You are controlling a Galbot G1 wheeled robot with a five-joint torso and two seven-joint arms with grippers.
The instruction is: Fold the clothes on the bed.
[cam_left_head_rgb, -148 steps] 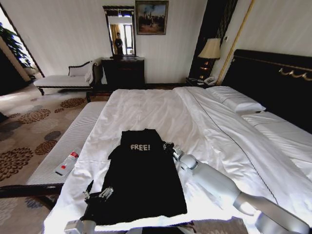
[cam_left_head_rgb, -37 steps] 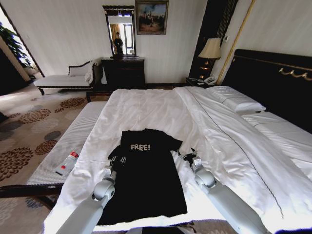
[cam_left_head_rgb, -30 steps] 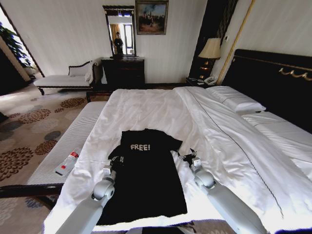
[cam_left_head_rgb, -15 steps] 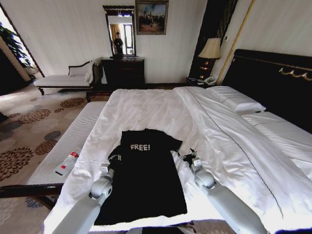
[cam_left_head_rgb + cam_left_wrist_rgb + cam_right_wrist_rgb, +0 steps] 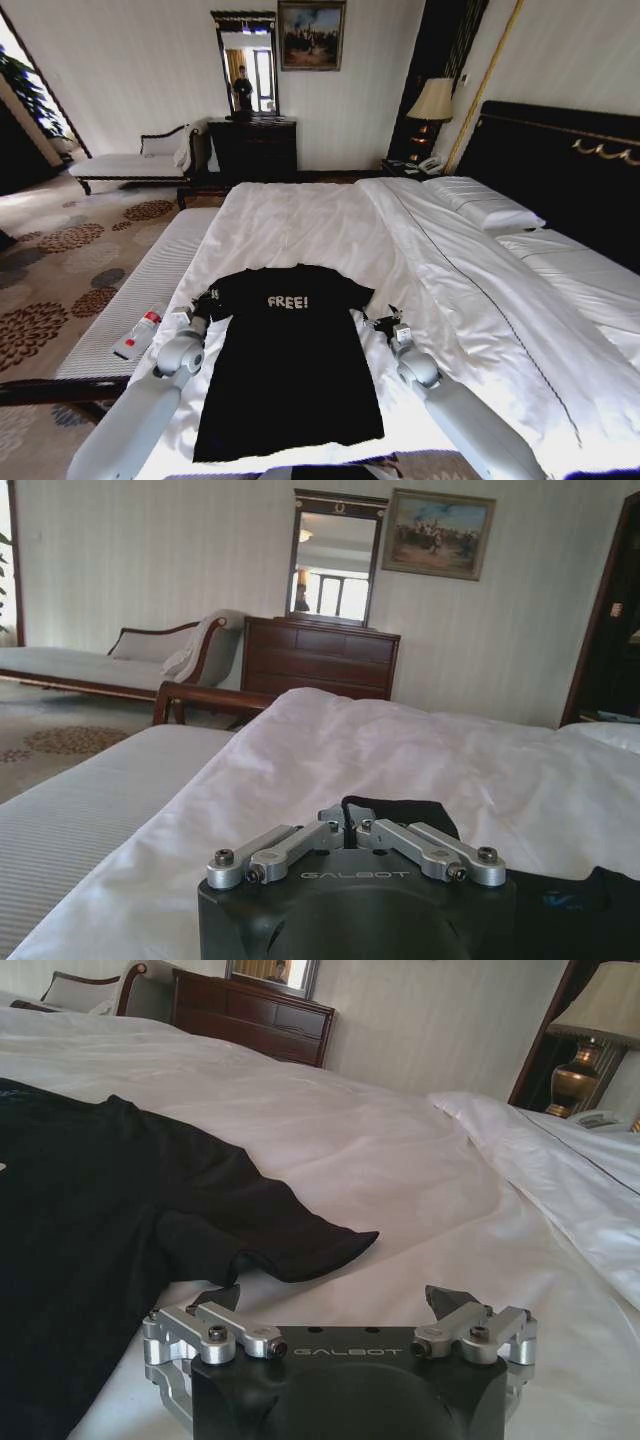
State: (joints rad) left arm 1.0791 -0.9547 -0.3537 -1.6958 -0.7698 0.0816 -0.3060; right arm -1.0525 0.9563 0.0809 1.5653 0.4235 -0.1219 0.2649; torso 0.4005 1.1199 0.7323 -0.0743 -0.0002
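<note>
Pinched sleeve tip behind the left pincer (image 5: 347,825) fingers; T-shirt (image 5: 290,365) hem just inside frame edge.

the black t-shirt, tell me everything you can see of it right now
The black T-shirt lies flat, chest up, on the white duvet near the foot of the bed, white "FREE!" lettering facing up. It looks like soft cotton, with short sleeves, both spread outward. The left gripper is shut on the edge of its left-side sleeve. The right gripper rests open on the duvet beside the other sleeve, not touching it. The hem points toward the robot.
</note>
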